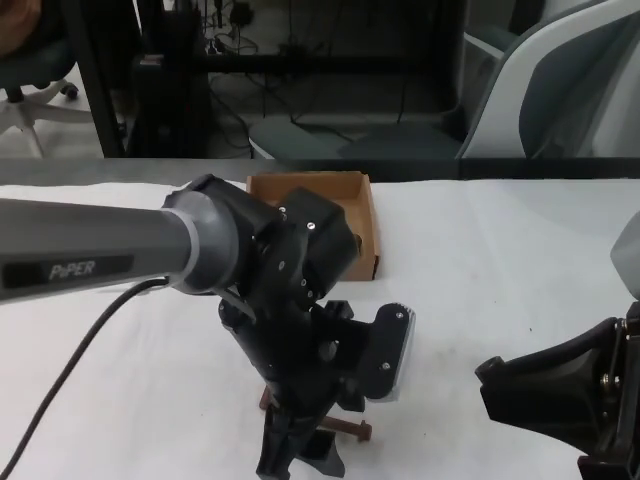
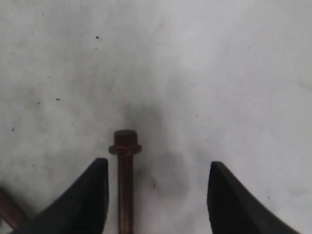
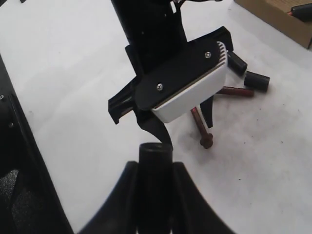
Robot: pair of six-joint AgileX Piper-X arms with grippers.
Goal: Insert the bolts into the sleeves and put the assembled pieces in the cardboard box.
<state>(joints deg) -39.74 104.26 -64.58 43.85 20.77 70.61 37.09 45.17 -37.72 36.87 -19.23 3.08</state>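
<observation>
Left claw (image 2: 157,165), wide open, straddles the rusty brown hex-head bolt (image 2: 125,180) on the white bench (image 2: 219,73), off-centre; closing could roll it away. Right claw (image 3: 155,170) holds a black cylindrical sleeve (image 3: 155,155).

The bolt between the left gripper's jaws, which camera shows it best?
Left wrist view: the bolt lies plain between the open jaws. The right wrist view shows it partly behind the left gripper; the high view shows just its head end under that arm.
</observation>
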